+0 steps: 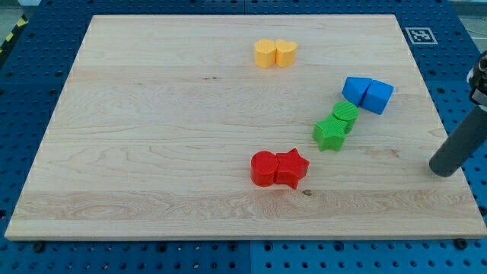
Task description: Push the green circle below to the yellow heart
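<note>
The green circle [346,114] sits right of centre on the wooden board, touching a green star [329,134] at its lower left. The yellow heart [286,52] is near the view's top, touching a yellow hexagon [265,54] on its left. My tip [441,171] is the lower end of the dark rod at the view's right edge. It stands well to the right of and below the green circle, apart from every block.
Two blue blocks [367,94] touch each other just above and to the right of the green circle. A red circle [264,168] and a red star [291,168] touch at the lower middle. The board's right edge [449,137] runs near my tip.
</note>
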Controlling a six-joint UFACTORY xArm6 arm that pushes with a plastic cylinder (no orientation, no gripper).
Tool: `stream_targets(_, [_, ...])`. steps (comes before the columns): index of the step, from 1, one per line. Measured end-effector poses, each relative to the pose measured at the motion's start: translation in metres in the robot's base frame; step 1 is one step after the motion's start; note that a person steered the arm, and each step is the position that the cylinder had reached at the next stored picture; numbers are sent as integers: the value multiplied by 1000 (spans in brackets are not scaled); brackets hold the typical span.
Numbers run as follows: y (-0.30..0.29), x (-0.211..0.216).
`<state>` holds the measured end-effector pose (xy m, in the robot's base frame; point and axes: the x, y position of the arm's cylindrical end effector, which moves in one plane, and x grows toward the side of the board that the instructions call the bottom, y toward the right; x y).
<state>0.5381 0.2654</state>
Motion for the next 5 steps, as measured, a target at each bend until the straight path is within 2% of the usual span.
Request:
stream_targets(1, [0, 0])
stream_targets(2, [1, 17])
stream_targets(3, [1, 52])
stream_targets(5, [1, 15])
